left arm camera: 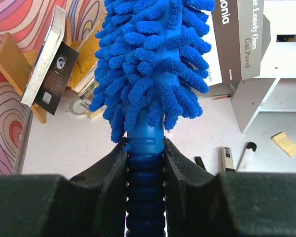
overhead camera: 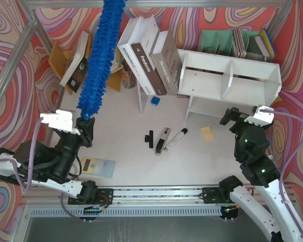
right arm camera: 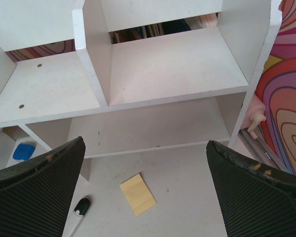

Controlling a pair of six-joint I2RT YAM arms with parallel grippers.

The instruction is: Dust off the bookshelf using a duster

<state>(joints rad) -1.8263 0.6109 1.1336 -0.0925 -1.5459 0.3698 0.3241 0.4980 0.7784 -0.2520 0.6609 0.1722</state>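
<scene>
The white bookshelf [overhead camera: 227,80] stands at the back right, with two cubbies and a lower shelf; the right wrist view shows it close up [right arm camera: 158,64]. The bright-blue fluffy duster [overhead camera: 102,50] rises up and away from my left gripper [overhead camera: 86,123], which is shut on its ribbed blue handle [left arm camera: 145,173] at the left of the table. The duster head [left arm camera: 153,59] is well left of the bookshelf. My right gripper [overhead camera: 233,117] is open and empty, just in front of the bookshelf's right cubby.
Leaning books [overhead camera: 149,60] rest on a thin white board left of the bookshelf. A green rack of books [overhead camera: 237,43] stands behind it. A marker [overhead camera: 175,138], small black-and-silver tools [overhead camera: 160,141], a yellow note [overhead camera: 207,132], a blue block [overhead camera: 155,101] and a calculator [overhead camera: 97,166] lie on the table.
</scene>
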